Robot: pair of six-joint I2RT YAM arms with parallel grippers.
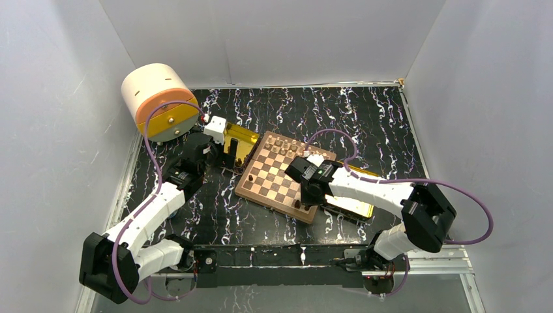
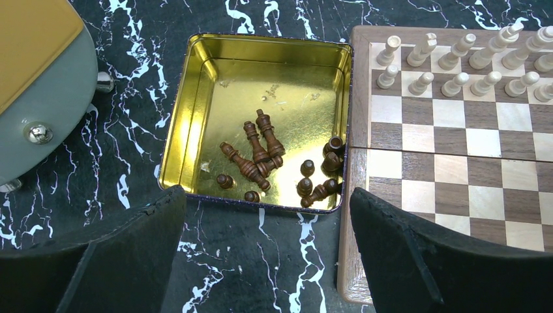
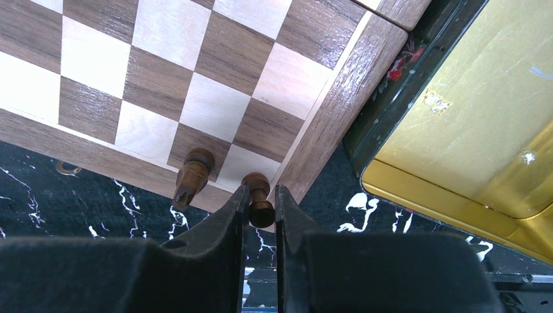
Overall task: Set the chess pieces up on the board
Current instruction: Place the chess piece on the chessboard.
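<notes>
At the near corner of the board (image 3: 163, 85), the right gripper (image 3: 261, 199) pinches a dark piece (image 3: 255, 183) (its neighbour (image 3: 194, 171) sits close). Letting go crooked could tip both. The left gripper (image 2: 267, 199) hangs wide open over the gold tray (image 2: 261, 40) of dark pieces (image 2: 259, 147).

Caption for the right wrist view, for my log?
Right gripper closed on a dark chess piece at the board's corner, another dark piece beside it.

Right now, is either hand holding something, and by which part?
The right hand is shut on a dark chess piece at the board corner, pinching its upper part. The left hand is open and holds nothing.
</notes>
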